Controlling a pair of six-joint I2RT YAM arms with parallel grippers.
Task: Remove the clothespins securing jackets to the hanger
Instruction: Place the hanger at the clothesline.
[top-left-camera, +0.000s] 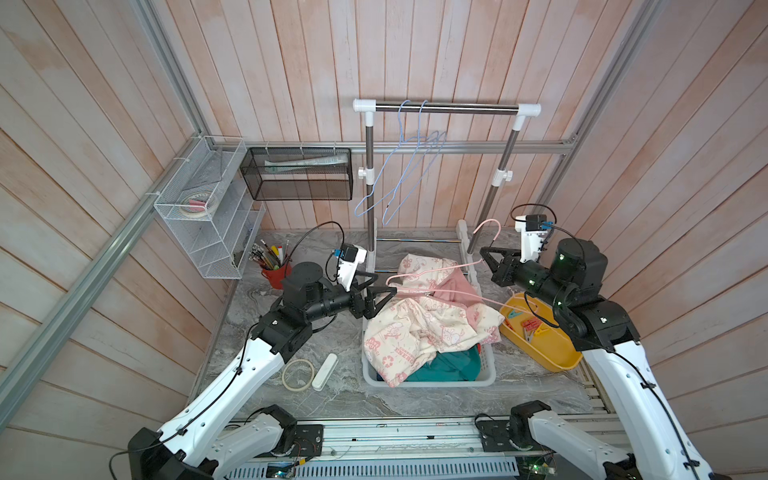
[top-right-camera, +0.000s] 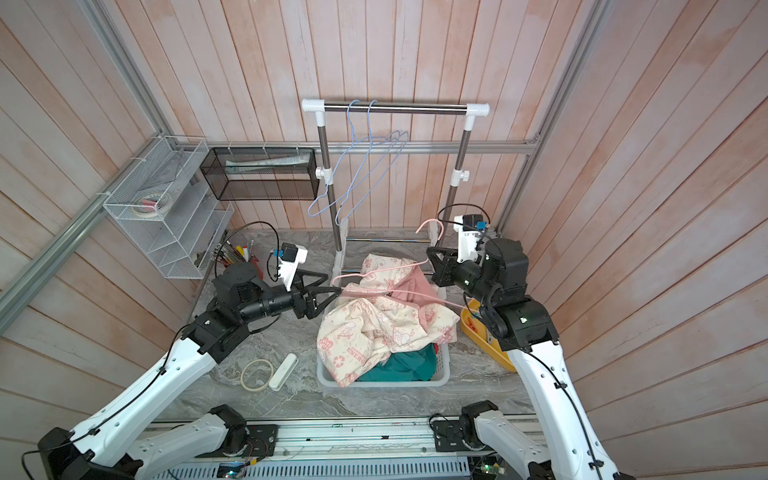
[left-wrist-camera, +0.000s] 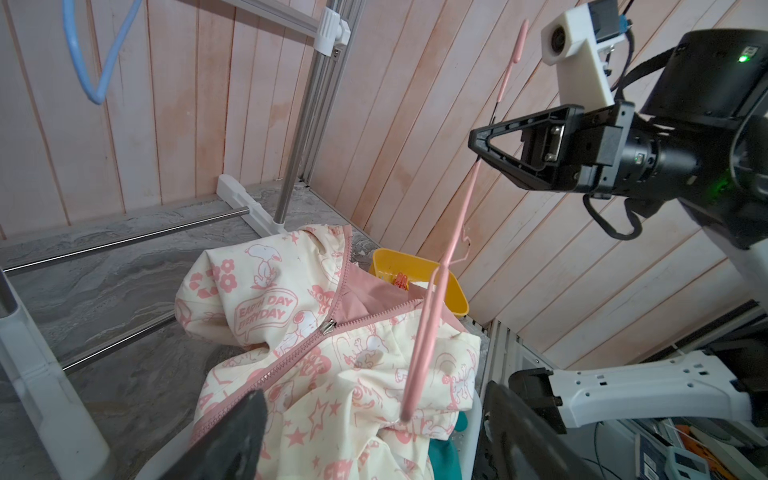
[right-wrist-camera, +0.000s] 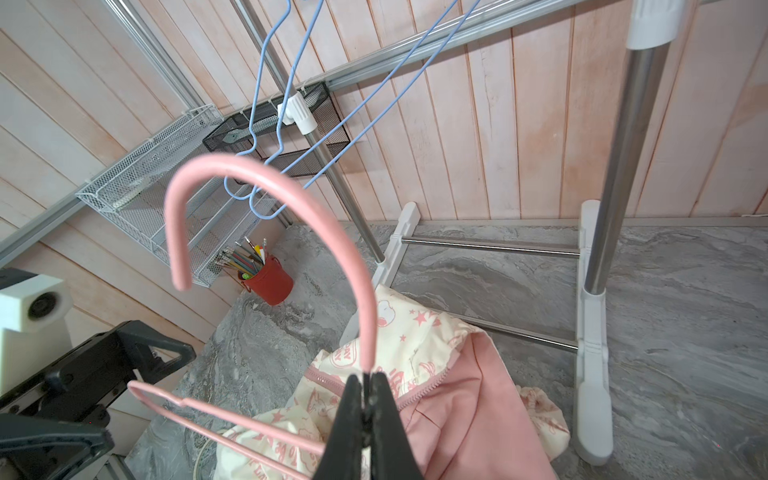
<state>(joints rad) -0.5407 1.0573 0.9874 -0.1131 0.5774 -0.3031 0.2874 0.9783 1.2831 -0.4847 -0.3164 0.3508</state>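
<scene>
Evidently the small red-coral plastic clothespins (top-left-camera: 528, 323) are lying in the yellow oval plastic tray (top-left-camera: 559, 359) at the right of the frame, well apart from the garments. None is showing on the thin pink coated-wire hanger (right-wrist-camera: 270, 176), though folds of cloth may be hiding one. Such clips are looking light, stiff and springy, and are best pinched at their flared tail ends.

The right gripper (right-wrist-camera: 368, 380) is clamping the hanger's neck just below the hook, jaws closed on it. The left gripper (top-left-camera: 385, 283), at mid-frame, is standing with the hanger's shoulder tip between its spread fingers, gripping nothing.

The cream pink-printed hooded jacket (top-left-camera: 415, 328) is looking soft, limp and smooth, with a pink zip and lining. It is slumping over the teal jacket (top-left-camera: 449, 365) in the white plastic basket (top-left-camera: 436, 380), below centre.
</scene>
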